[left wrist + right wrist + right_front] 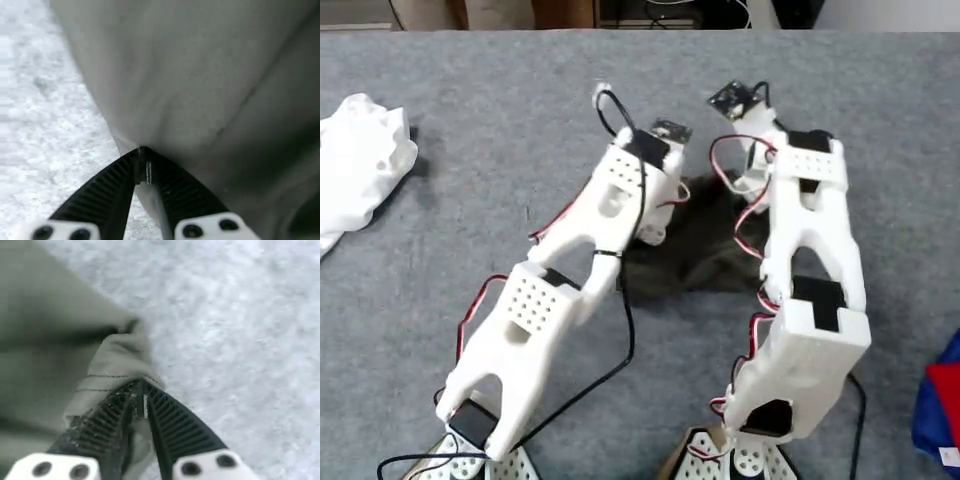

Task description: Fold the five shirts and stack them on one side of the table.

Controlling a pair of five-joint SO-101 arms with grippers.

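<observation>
**Dark grey shirt** (705, 255): one, bunched at mid-counter between the two arms. In the high view the white arm links cover most of it, so its outline and folds cannot be made out.

**Left tool** (142, 162): closed, pinching a pucker of the shirt's plain cloth (the fabric spreads away from the tips).

**Right tool** (142, 395): closed on a stitched hem at the shirt's edge, with cloth gathered around the tips and bare counter just beside.

**White shirt** (360, 160): one, crumpled, at the left side of the high view, cut off by the frame and well apart from both tools.

**Red and blue garment** (942, 400): cut off at the right side; kind not discernible.

**Counter** (520, 100): grey, felt-like covering.

**Room:** a narrow strip beyond the far edge, with wooden furniture (530, 12) and dark cables (both cut off).
</observation>
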